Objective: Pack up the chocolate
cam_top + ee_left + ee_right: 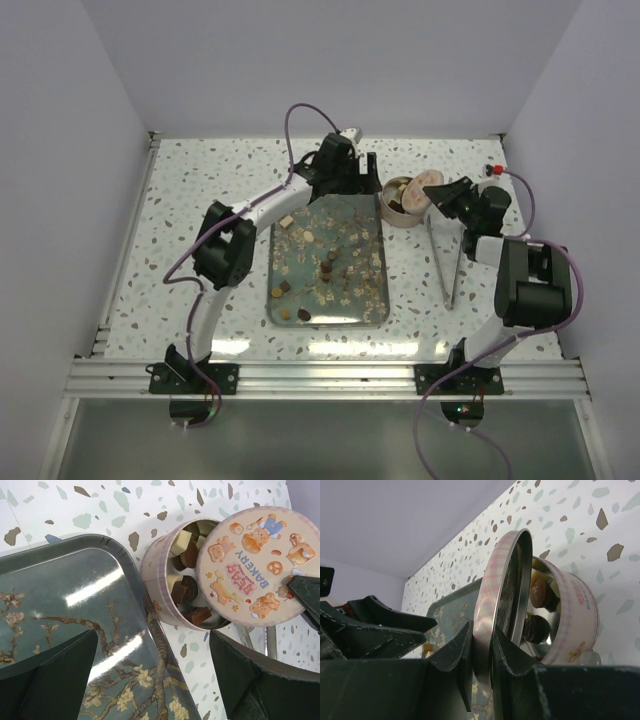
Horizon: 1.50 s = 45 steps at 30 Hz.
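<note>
- The left pincer [152, 662] is seen spread wide, with nothing between its fingers; it hangs above the far right corner of the tray [60, 580], just beside the tin [152, 575].
- The right pincer [482, 655] is seen closed narrowly on the rim of the lid [505, 580], which is gripped between both fingers.
- The lid, printed with bears and the word "BAKERY", is held tilted over the tin, so that the right part of the opening is covered and the left part is left exposed.
- Chocolate [187, 587] is seen inside the tin: dark brown and cream pieces, piled loosely against the wall.
- More chocolate [328, 265] is scattered on the tray, mostly near its middle and along its left side, mixed with pale flakes [360, 285].
- The tray, decorated with blossom branches, is laid on the speckled surface [200, 180] between the two arms; the tin stands on the surface just off its far right corner.
- Thin metal rods [450, 260] are seen lying on the surface to the right of the tray, near the right arm.
</note>
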### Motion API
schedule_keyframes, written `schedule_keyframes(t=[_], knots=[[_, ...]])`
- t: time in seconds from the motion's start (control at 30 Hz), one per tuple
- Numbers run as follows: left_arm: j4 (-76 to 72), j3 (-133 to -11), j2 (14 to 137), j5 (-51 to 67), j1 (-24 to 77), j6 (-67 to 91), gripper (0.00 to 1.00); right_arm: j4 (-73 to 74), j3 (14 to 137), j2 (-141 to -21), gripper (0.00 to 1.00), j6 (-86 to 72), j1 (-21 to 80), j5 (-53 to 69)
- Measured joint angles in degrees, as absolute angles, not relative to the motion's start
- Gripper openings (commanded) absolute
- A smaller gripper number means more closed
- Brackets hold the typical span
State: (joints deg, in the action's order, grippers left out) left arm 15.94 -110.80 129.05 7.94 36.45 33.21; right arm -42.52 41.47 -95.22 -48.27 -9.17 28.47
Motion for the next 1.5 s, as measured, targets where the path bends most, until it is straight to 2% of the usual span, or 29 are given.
schedule_keyframes(t=[0.33,0.43,0.47,0.77,1.07,1.5], knots=[[15.22,-110.8,130.23,7.66,37.45,35.14,0.98,-48.99,37.93,-96.4,0.01,-50.22,-11.75,29.43],[15.0,-110.8,130.23,7.66,37.58,35.4,0.98,-48.93,37.52,-96.4,0.07,-49.93,-12.71,29.8],[14.85,-110.8,130.23,7.68,37.58,35.42,0.98,-48.93,37.41,-96.4,0.12,-49.82,-12.95,29.93],[14.5,-110.8,130.23,7.68,37.6,35.57,0.98,-44.71,37.23,-96.49,0.29,-46.37,-13.82,30.35],[14.44,-110.8,130.23,7.7,37.65,35.57,0.98,-42.3,37.28,-96.82,0.35,-44.58,-14.0,30.44],[13.85,-110.8,130.23,8.25,37.65,35.94,0.98,-37.26,39.35,-97.23,0.38,-42.44,-14.0,31.44]])
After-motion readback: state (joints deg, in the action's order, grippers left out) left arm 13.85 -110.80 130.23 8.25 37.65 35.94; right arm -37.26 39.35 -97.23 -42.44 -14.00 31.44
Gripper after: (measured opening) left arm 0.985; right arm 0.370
